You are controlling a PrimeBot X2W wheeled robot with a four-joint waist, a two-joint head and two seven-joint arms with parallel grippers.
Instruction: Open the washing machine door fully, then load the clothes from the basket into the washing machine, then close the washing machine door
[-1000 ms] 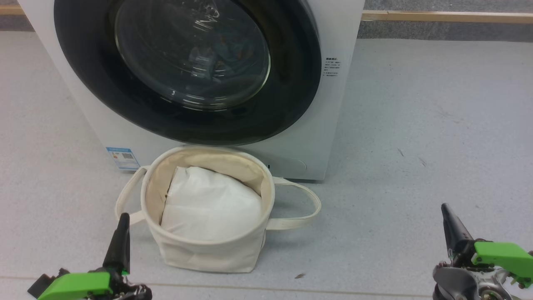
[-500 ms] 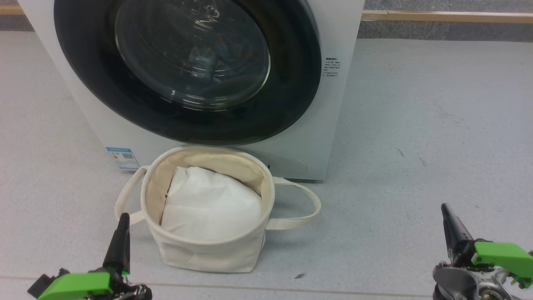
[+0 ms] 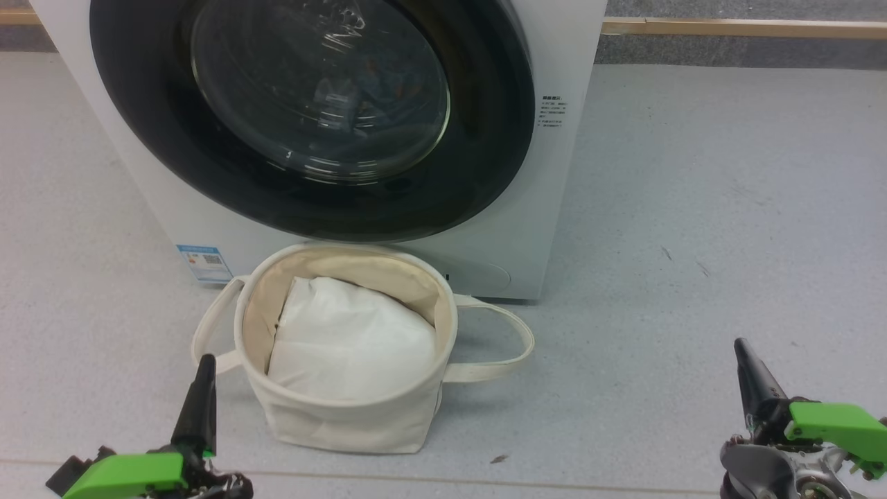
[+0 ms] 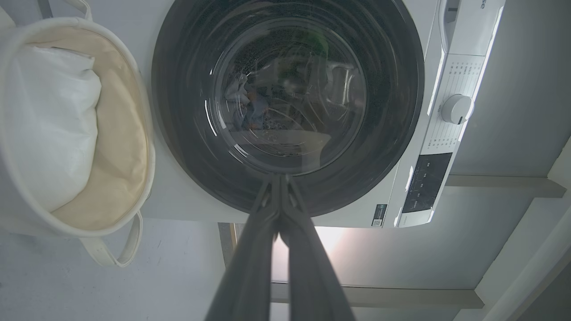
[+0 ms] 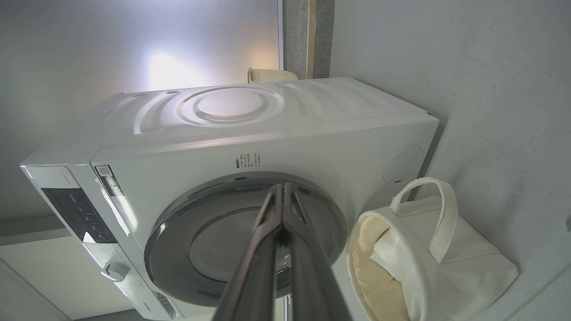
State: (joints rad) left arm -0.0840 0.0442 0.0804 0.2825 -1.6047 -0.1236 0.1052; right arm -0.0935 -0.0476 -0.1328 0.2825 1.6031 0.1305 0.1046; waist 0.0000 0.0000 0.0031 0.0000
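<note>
The washing machine door point(image 3: 312, 118), a glossy black ring around a bulging glass window, sits shut against the front of the white washing machine point(image 3: 568, 173), with blue clothes point(image 4: 252, 111) dimly visible behind the glass. Just below the door, at the machine's foot, the cream basket point(image 3: 346, 423) stands upright on the floor. Its two strap handles loop out to either side, and a plain white bundle point(image 3: 346, 339) lies inside. The left gripper point(image 3: 206, 360) hangs low just beside the basket's left handle, its fingers pressed together, empty, and pointing toward the machine. The right gripper point(image 3: 743, 350) is well apart to the basket's right over the grey floor point(image 3: 693, 208), its fingers likewise pressed together and empty. Open floor runs from the machine's right side back to a wooden strip point(image 3: 741, 28) along the wall. A blue-white sticker point(image 3: 204, 262) marks the machine's lower left corner.
</note>
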